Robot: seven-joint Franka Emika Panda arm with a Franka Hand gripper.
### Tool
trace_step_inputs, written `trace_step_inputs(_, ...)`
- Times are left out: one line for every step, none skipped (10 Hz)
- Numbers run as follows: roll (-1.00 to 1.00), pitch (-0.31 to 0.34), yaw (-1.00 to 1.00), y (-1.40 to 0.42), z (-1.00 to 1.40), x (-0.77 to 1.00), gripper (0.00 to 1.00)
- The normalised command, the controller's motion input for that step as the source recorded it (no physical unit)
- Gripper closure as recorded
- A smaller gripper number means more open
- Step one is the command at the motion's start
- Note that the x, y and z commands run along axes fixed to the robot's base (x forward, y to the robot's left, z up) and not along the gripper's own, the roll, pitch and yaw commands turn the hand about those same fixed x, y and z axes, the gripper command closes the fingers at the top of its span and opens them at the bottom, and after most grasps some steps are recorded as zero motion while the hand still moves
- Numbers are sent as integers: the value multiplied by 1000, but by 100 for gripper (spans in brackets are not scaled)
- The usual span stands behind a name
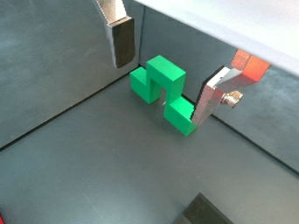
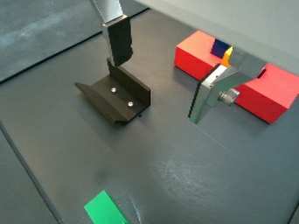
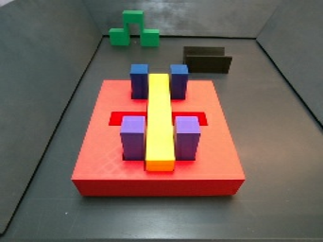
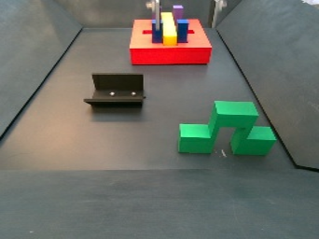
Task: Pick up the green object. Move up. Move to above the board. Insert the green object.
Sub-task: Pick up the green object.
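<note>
Above the floor, the pincer (image 1: 163, 61) hangs open

Dark grey floor (image 4: 75, 121), grey walls (image 3: 177, 14)

The green object (image 4: 222, 129) is a bright, even green with no markings, sitting lower right in a side view on the dull dark grey floor (image 4: 112, 140). The board (image 3: 158, 156) is solid red and fills the middle of a side view, with a yellow bar (image 3: 159, 118) down its centre, two purple blocks (image 3: 188, 136) nearer the bottom and two darker blue blocks (image 3: 139, 78) above. The fixture (image 2: 114, 94) is matte black with small pale screw dots. The gripper (image 1: 163, 63), in the upper half of a wrist view, has silver fingers (image 1: 214, 96) with dark pads.
</note>
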Motion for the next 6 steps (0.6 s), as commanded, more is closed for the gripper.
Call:
trace_step_inputs(-1, -13, -129, 660, -294, -223, 0)
trace_step_inputs(0, -39, -203, 726, -314, -374, 0)
trace_step_inputs(0, -26, -243, 709, -329, -371, 0)
trace_step_inputs(0, -40, -251, 691, -329, -400, 0)
trace_step_inputs(0, -43, -251, 680, -377, -374, 0)
trace_step_inputs(10, -39, -214, 560, -434, -289, 0)
